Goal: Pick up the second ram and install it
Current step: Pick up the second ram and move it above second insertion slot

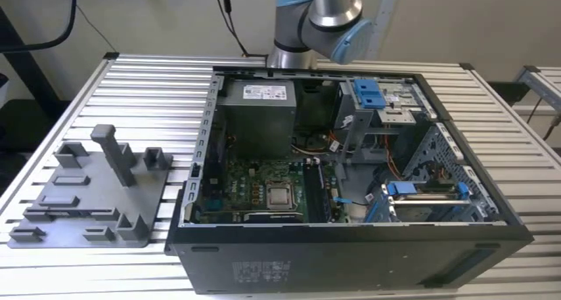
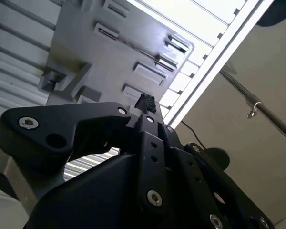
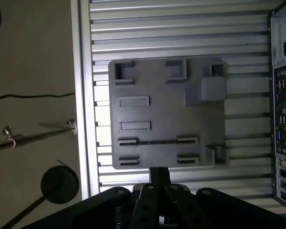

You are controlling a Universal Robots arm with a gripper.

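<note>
A slatted metal table (image 1: 149, 83) carries everything. At the exterior view's left lies a grey plate (image 1: 98, 196) with low holders and one tall peg (image 1: 112, 152) standing up from it. The second ram (image 3: 157, 141) is on this plate: in the first wrist view it shows as a thin dark line, standing on its edge and bridging two slotted holders. A second pair of holders lies just beside it, nearer the plate's edge.

The gripper (image 3: 158, 174) hangs above the table just off that edge of the plate, well above the level of the stick and not touching it. In the first wrist view its two fingertips meet in one dark block with no gap between them, and they have hold of nothing.

Further to the exterior view's right sits an open black computer case (image 1: 351, 264) lying on its side. Inside, a grey power-supply box (image 1: 256, 116) fills the far corner. In front of it is the green circuit board (image 1: 236, 182) with its square processor socket (image 1: 280, 196), and the long black memory slots (image 1: 320, 188) run just to the right of the socket. Blue drive brackets (image 1: 368, 93) stand at the case's right. The arm (image 1: 320, 18) rises behind the case.
</note>
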